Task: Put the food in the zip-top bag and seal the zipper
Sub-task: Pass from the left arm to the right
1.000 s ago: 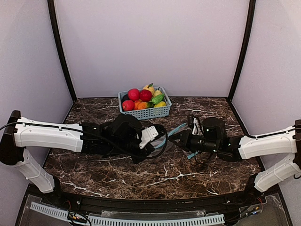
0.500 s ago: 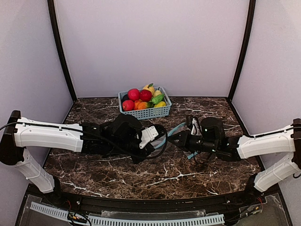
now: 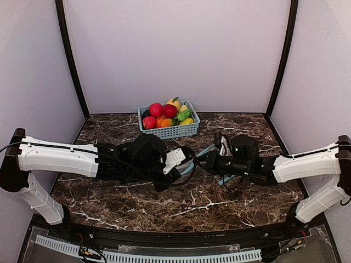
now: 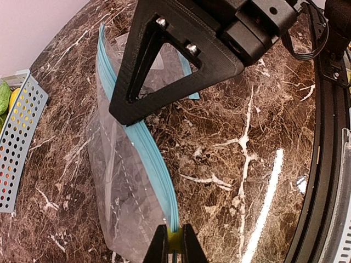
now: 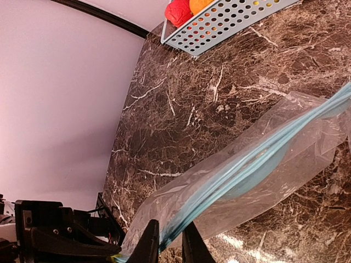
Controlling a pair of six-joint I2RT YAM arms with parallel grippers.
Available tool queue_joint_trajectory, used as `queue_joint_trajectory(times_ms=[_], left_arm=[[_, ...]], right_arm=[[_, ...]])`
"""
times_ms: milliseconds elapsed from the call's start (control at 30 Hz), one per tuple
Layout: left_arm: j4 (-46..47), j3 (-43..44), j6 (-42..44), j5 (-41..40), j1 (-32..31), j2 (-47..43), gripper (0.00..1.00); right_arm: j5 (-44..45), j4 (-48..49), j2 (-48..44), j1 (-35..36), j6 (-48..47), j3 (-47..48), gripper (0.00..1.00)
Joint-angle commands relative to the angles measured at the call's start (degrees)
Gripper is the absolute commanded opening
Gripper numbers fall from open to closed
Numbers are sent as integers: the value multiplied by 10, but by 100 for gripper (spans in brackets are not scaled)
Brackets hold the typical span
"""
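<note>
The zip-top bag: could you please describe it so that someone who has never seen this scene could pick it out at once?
On the dark marble table, look just nearer than the light-blue basket of toy food, at the middle. The zip-top bag is there, pinched by the left gripper. Unlike the basket, it is crinkly clear plastic with a light-blue zipper strip.

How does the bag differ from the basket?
The basket is stiff blue mesh; the bag is clear and crinkly. The basket is heaped with food; the bag looks empty. The basket stands free; the left fingers pinch the bag. Both show light blue.
</note>
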Motion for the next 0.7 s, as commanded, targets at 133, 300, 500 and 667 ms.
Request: queue_joint_trajectory(times_ms=[133,300,500,667], left_arm=[[-18,15,-5,16,-2,4,1],[-22,27,-25,34,3,0,25],[-8,42,-131,114,46,-31,69],[48,15,-242,153,91,-81,81]], right_arm=[[-4,2,5,6,-2,13,0],[-9,-4,-8,6,-24,16,0],[-88,-5,-25,6,-132,32,0],[-155,-54,-45,6,-233,56,0]])
